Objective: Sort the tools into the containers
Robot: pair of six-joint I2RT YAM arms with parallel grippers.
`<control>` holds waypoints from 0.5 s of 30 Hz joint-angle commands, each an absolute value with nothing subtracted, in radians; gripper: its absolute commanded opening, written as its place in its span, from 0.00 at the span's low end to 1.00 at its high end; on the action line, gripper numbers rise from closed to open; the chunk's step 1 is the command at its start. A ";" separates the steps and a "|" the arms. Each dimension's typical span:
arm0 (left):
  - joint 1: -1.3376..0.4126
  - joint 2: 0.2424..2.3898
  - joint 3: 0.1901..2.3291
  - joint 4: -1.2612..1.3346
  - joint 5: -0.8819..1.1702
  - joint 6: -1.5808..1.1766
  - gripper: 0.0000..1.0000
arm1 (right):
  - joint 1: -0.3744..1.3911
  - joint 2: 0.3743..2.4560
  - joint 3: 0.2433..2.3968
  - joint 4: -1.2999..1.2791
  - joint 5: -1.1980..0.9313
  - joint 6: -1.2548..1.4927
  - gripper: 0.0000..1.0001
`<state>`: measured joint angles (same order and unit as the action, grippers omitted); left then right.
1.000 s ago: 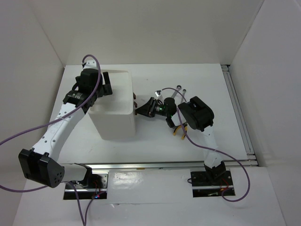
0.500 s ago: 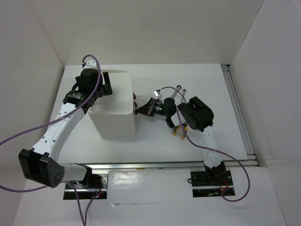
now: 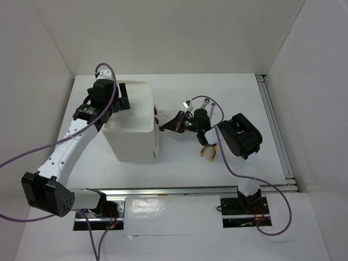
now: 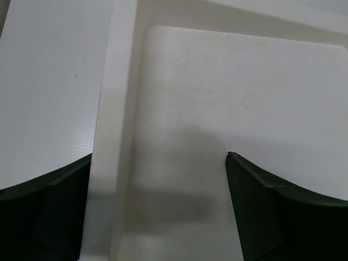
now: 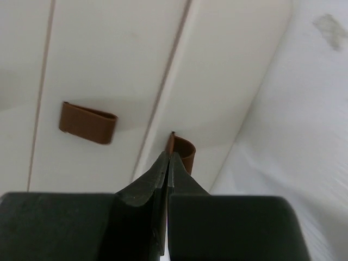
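The white plastic box (image 3: 130,122) stands left of centre, its drawer fronts facing right. My right gripper (image 3: 164,128) is shut on the brown knob (image 5: 185,152) of the lowest drawer (image 5: 228,70). A second brown knob (image 5: 87,122) sits on the drawer above. My left gripper (image 3: 122,97) is open astride the rim of the box's recessed top tray (image 4: 228,92), its fingers (image 4: 272,206) wide apart with the box's wall between them. A silver wrench (image 3: 206,103) lies behind the right arm. Yellow-handled pliers (image 3: 208,151) lie under it.
A metal rail (image 3: 274,125) runs along the table's right edge. White walls close in the back and both sides. The right arm's elbow (image 3: 242,136) stands over the table right of the pliers.
The right gripper has closed on the lowest drawer's knob and its arm has drawn back to the right, with the drawer seeming to edge out. The left arm has stayed still.
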<state>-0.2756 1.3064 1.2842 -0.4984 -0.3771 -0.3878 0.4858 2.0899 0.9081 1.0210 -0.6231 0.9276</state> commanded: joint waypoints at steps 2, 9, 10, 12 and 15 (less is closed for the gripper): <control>-0.302 1.350 1.236 -0.609 -0.209 -0.367 1.00 | 0.433 2.019 0.847 0.902 -0.646 0.839 0.00; -0.302 1.350 1.236 -0.609 -0.209 -0.367 1.00 | 0.353 2.010 0.804 0.871 -0.664 0.819 0.00; -0.302 1.350 1.236 -0.609 -0.209 -0.367 1.00 | 0.353 2.010 0.804 0.861 -0.673 0.809 0.00; -0.302 1.350 1.236 -0.609 -0.209 -0.367 1.00 | 0.324 2.000 0.804 0.829 -0.673 0.785 0.00; -0.302 1.350 1.236 -0.609 -0.209 -0.367 1.00 | 0.298 1.991 0.804 0.802 -0.683 0.767 0.00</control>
